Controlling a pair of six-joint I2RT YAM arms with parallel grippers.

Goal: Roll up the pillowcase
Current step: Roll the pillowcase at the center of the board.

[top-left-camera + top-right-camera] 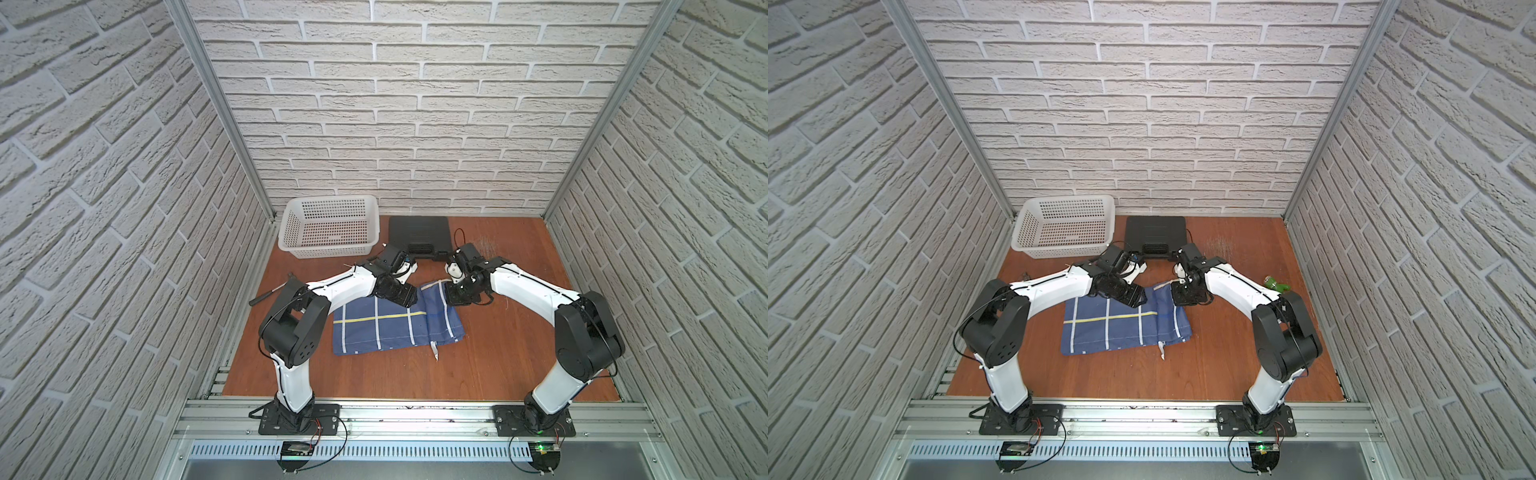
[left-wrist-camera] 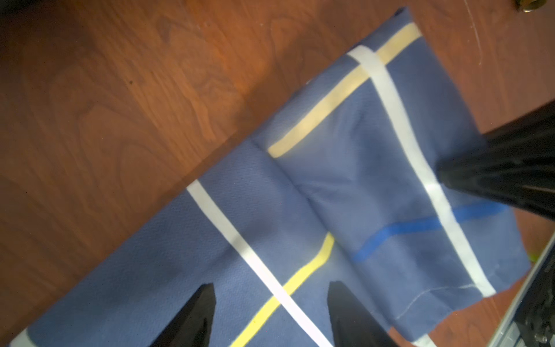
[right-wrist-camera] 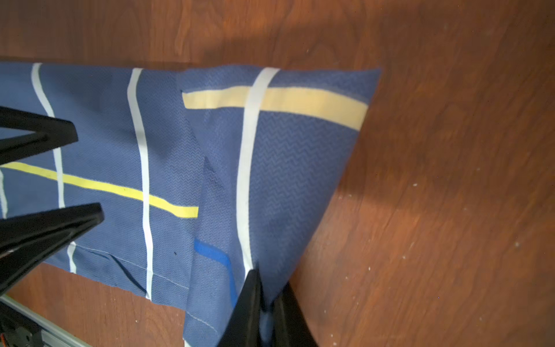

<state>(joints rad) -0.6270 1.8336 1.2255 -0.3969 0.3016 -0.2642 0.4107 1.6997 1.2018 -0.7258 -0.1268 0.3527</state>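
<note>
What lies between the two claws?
Just pillowcase and the edge of its folded-over end, which the right gripper pinches; the right wrist view shows it.

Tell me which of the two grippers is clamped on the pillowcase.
The right gripper: its jaws are pinched shut on the folded-over flap of the pillowcase. The left gripper has its jaws apart over the cloth, gripping nothing.

White perforated basket [image 1: 332, 250] in the far left corner of the wooden table [image 1: 498, 353]; flat black case [image 1: 419, 232] just beside it, against the brick-patterned back wall [image 1: 415, 104]. Slender dark-handled tool [image 1: 266, 294] at the left edge; small green object [image 1: 1277, 284] near the right edge.
</note>
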